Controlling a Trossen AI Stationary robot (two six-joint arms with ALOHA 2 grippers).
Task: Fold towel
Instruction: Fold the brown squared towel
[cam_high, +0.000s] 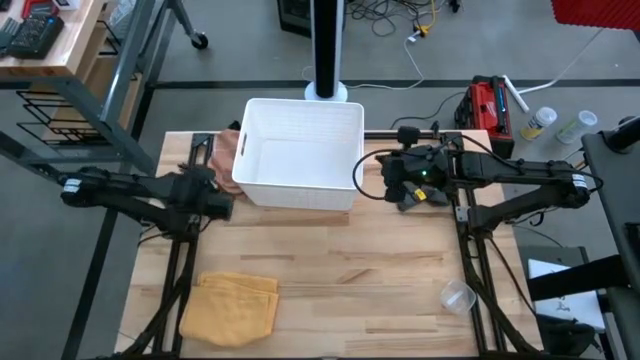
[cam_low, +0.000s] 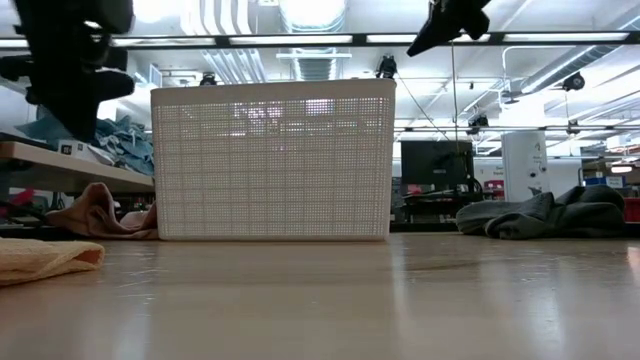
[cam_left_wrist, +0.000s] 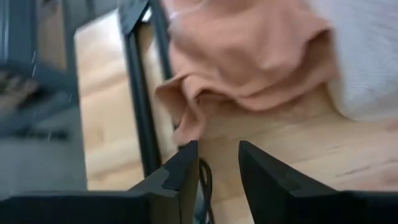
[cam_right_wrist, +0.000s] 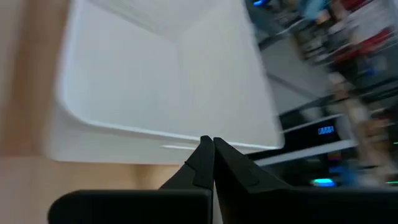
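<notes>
We see a light wooden table (cam_high: 380, 290) in a busy workshop. Near the front edge on the left lies a soft yellow towel (cam_high: 232, 308), folded into a thick, neat square. We think it sits there because its folding is done. A clear plastic cup (cam_high: 457, 297) stands at the front right.

Farther back, the left gripper (cam_left_wrist: 217, 171) hovers with its fingers apart and nothing between them. It points at a crumpled peach cloth towel (cam_left_wrist: 249, 59) beside a white plastic basket (cam_high: 300, 190). We think this one is next. The right gripper (cam_right_wrist: 208, 152) waits by the basket's other side, fingers pressed together, holding nothing.
</notes>
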